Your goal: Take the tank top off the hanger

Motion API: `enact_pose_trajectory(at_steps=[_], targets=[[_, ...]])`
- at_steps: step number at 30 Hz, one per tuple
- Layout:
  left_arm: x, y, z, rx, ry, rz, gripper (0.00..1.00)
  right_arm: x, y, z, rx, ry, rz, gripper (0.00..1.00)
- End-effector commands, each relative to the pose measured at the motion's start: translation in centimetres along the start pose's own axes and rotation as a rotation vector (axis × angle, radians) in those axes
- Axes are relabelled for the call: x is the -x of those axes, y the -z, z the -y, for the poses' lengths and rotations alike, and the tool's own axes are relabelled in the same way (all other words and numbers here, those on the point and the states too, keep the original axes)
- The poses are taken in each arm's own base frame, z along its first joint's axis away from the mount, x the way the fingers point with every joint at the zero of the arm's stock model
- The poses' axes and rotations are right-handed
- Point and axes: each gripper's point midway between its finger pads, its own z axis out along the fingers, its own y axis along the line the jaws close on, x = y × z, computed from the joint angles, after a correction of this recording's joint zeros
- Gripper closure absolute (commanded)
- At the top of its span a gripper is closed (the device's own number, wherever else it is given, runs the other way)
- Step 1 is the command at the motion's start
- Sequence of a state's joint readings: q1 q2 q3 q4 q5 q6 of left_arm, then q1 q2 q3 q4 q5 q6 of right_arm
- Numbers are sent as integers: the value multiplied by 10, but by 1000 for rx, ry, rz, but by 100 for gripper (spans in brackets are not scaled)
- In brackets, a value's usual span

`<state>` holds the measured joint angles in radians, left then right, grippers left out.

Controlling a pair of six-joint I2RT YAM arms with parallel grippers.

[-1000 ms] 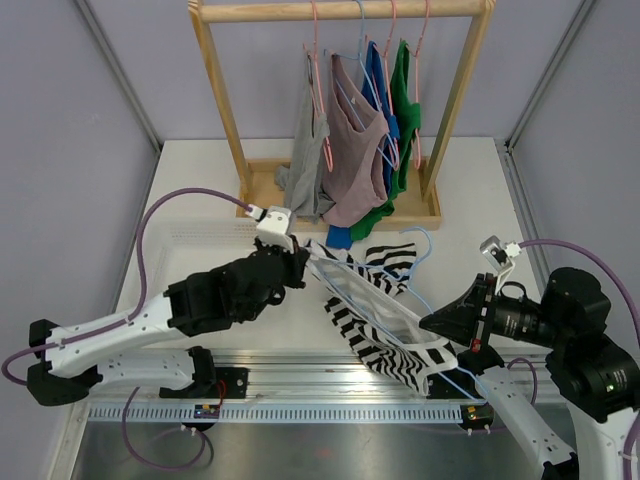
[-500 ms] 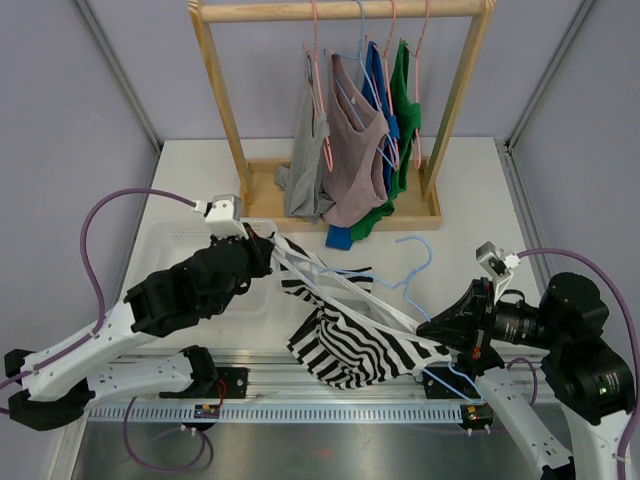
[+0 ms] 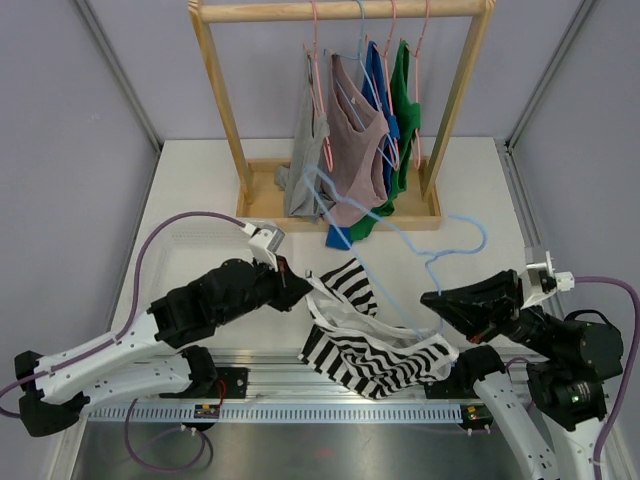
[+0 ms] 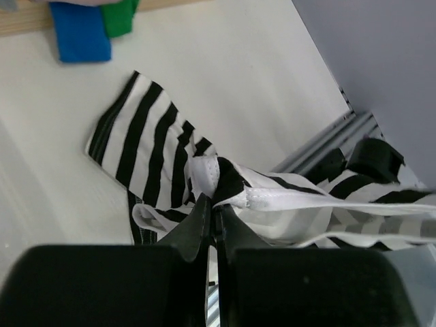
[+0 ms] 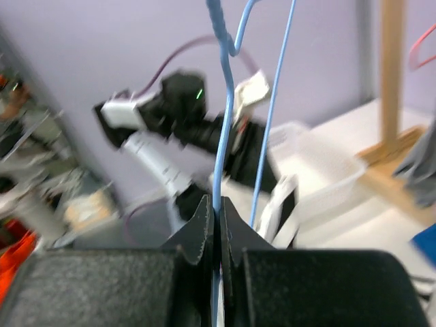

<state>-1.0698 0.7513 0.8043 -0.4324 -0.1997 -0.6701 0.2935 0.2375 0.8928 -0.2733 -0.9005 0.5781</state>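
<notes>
The black-and-white striped tank top (image 3: 370,350) lies bunched at the table's front edge and hangs partly over the rail. My left gripper (image 3: 300,285) is shut on its white-trimmed edge (image 4: 204,174). My right gripper (image 3: 428,298) is shut on the wire of the light blue hanger (image 5: 225,136). The hanger (image 3: 484,238) is raised and tilted above the table, with its hook to the right. Its lower part runs down next to the top's white strap. I cannot tell if it still threads through the strap.
A wooden rack (image 3: 225,110) stands at the back. Grey, mauve, blue and green garments (image 3: 355,150) hang from it on hangers. A clear bin (image 3: 180,240) sits at the left. A metal rail (image 3: 330,405) runs along the near edge.
My right gripper has swung the hanger up above the striped top. My left gripper moved right with the top, which has slackened and bunched.
</notes>
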Motion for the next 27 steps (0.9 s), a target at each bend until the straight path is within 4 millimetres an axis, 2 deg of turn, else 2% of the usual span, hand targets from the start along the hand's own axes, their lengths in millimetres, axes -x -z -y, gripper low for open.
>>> enact_pose_trajectory(at_steps=[1, 2, 3, 4, 8, 10, 13, 16, 17, 18, 21, 23, 25, 26, 27], targets=[[-14, -2, 44, -222, -49, -44, 100, 80, -4, 14, -90, 123, 393, 100], [-19, -4, 47, -235, -61, -58, 100, 87, -5, 19, -91, 136, 441, 100], [-24, -6, 48, -240, -70, -73, 100, 85, -7, 35, -113, 134, 475, 100], [-32, -8, 48, -232, -79, -92, 100, 101, -4, 26, -72, 202, 560, 100], [-55, -28, -2, 13, -58, -117, 100, 137, 7, 65, -261, 329, 747, 100], [-62, -32, -6, 19, -40, -122, 100, 147, 17, 84, -347, 365, 839, 100], [-69, -34, -16, 48, -10, -115, 100, 144, 26, 103, -425, 449, 890, 100], [-69, -32, -35, 145, 22, -93, 100, 130, 36, 115, -489, 514, 890, 100], [-69, -29, -47, 203, 21, -83, 100, 128, 42, 113, -508, 498, 887, 100], [-65, -26, -49, 217, 28, -67, 100, 118, 40, 131, -605, 416, 789, 100], [-60, -18, -64, 305, 17, -51, 100, 104, 42, 135, -728, 317, 567, 100], [-53, -13, -68, 347, 1, -45, 100, 95, 45, 151, -829, 245, 454, 100], [-41, -11, -63, 349, -8, -32, 87, 92, 51, 151, -907, 219, 339, 100], [-38, -8, -63, 357, -18, -36, 79, 101, 47, 153, -929, 208, 299, 100], [-35, -6, -60, 353, -24, -36, 67, 88, 48, 162, -972, 168, 216, 100]])
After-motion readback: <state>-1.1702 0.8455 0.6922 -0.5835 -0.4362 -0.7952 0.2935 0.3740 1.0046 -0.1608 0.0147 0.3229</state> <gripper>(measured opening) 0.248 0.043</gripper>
